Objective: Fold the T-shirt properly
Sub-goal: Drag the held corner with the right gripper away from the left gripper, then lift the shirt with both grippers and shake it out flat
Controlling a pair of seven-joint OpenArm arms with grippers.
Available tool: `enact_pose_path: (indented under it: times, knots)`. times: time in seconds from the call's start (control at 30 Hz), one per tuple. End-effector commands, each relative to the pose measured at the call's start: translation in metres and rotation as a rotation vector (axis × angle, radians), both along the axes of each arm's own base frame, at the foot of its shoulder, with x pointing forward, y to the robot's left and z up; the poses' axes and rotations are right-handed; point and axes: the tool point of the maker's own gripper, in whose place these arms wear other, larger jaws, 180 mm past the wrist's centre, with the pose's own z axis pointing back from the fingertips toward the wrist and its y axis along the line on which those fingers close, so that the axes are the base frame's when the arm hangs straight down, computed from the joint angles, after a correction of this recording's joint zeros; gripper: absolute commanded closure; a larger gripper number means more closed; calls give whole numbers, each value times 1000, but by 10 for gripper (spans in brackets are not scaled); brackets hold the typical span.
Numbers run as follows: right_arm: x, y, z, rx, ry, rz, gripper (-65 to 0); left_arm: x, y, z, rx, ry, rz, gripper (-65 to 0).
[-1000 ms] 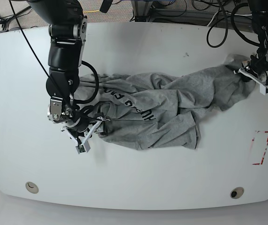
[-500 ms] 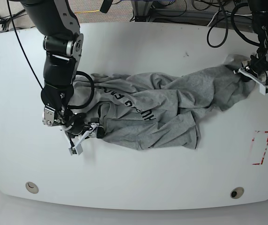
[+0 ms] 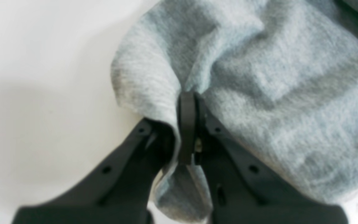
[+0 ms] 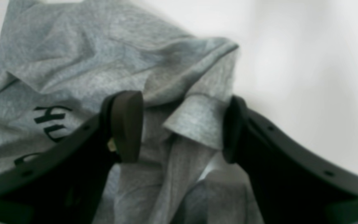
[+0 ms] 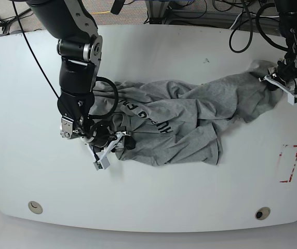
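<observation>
The left gripper (image 3: 187, 130) is pinching shut on a bunched fold of the T-shirt (image 5: 179, 122) — in the left wrist view the black pads are meeting with grey cloth squeezed up between and around them. It is likely anchoring that far end so the shirt can be stretched flat from the other side; the cloth is running from it in a taut-looking band toward the middle.

The right gripper (image 4: 182, 126) is standing parted, its fingers (image 4: 126, 124) straddling a small turned-over flap of hem or sleeve edge without closing on it. Nothing is being held there yet. Judging by the pose, it is lining up to take that edge, giving a second hold to pull against the left one.

The T-shirt is lying crumpled across the middle of the white table (image 5: 153, 202), spread from the right gripper on the base view's left to the left gripper at the far right, black lettering showing upside down and partly swallowed by wrinkles.

Hard to read — both wrist views are blurry, so which part the left gripper is gripping is unclear. The right arm is covering the shirt's edge beneath it in the base view. Neck label is not visible. Folding proper is not begun.
</observation>
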Motion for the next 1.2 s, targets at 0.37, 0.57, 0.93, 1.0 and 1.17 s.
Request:
enact_pose_path:
  times: [0.37,0.57,0.93,1.0,1.17]
  knots:
    - [16,-16,17,-27,-44,-16,-21,-2,4,2,14,17,-7,0]
    - [17,-29,19,-47,-50,-27,0,-1,4,2,14,15,-7,0]
    - [18,-53,61,-174,-160,-28,0,9,5,11,23,-23,-11,0]
    - [18,-57,68,-196,-171,-43,0,17,6,17,27,-54,-8,0]
    - [22,-68,102,-266,-227,-58,0,46,2,45,38,-152,-23,0]
